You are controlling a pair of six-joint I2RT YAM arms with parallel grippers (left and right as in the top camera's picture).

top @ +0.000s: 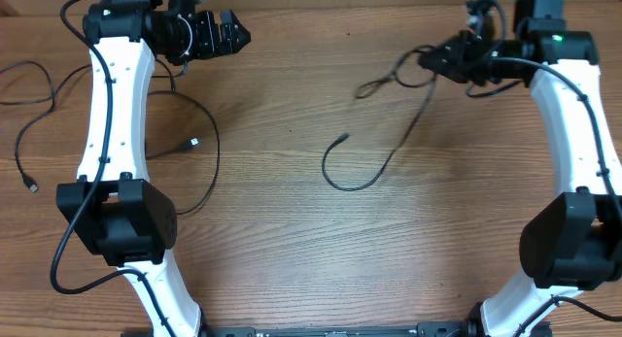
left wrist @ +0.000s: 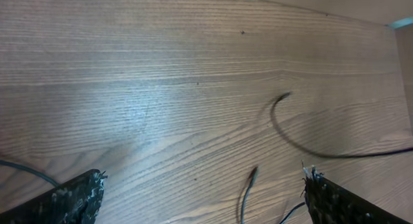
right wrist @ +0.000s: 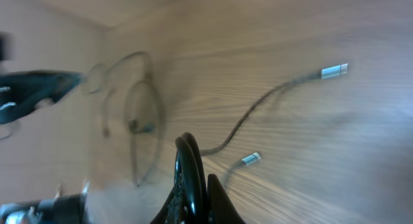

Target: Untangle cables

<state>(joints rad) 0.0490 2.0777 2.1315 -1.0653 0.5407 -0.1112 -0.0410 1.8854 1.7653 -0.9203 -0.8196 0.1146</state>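
A thin black cable (top: 389, 157) hangs from my right gripper (top: 449, 61) at the top right. It runs down to a hooked free end (top: 340, 138) lying mid-table, and a small loop (top: 369, 85) sticks out to the gripper's left. In the right wrist view the gripper (right wrist: 197, 161) is shut on a loop of this cable (right wrist: 185, 146), and two silver plugs (right wrist: 334, 71) (right wrist: 251, 159) show beyond it. My left gripper (top: 233, 33) stands open at the top left, holding nothing. In the left wrist view its fingers (left wrist: 80, 195) are spread wide, with the cable (left wrist: 303, 146) curving on the wood ahead.
Two more cables lie at the left. One (top: 216, 157) curves round my left arm and ends in a plug (top: 194, 142). The other (top: 29, 123) loops along the left edge to a plug (top: 34, 187). Both arm bases stand at the near edge.
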